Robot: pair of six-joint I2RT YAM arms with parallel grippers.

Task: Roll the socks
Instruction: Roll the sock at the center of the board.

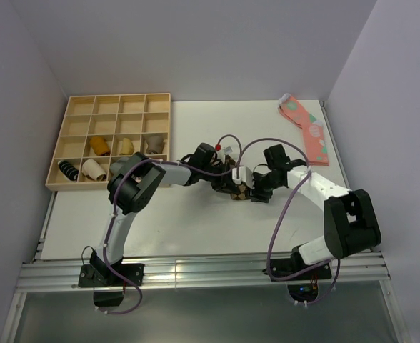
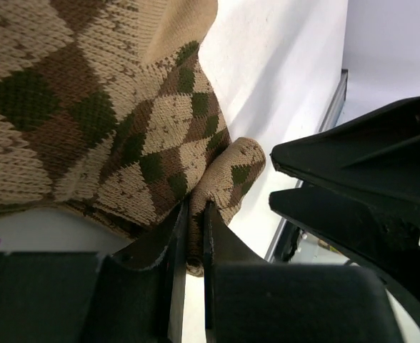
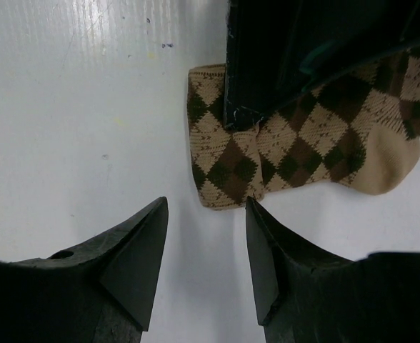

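The socks [image 1: 241, 190] are tan with dark brown argyle diamonds and lie mid-table between the two arms. In the left wrist view the sock [image 2: 88, 107] fills the upper left, and my left gripper [image 2: 194, 221] is shut on a narrow fold at its edge. The right gripper's dark body [image 2: 367, 179] looms close on the right. In the right wrist view the sock [image 3: 303, 150] lies flat on the table. My right gripper [image 3: 206, 204] stands open just short of the sock's end, with nothing between its fingers. The left gripper's fingers [image 3: 267, 64] hide part of the sock.
A wooden compartment tray [image 1: 74, 107] stands at the back left with several rolled socks in it, among them a striped one [image 1: 68, 170]. A pink pair with teal spots [image 1: 306, 128] lies at the back right. Walls close in on three sides.
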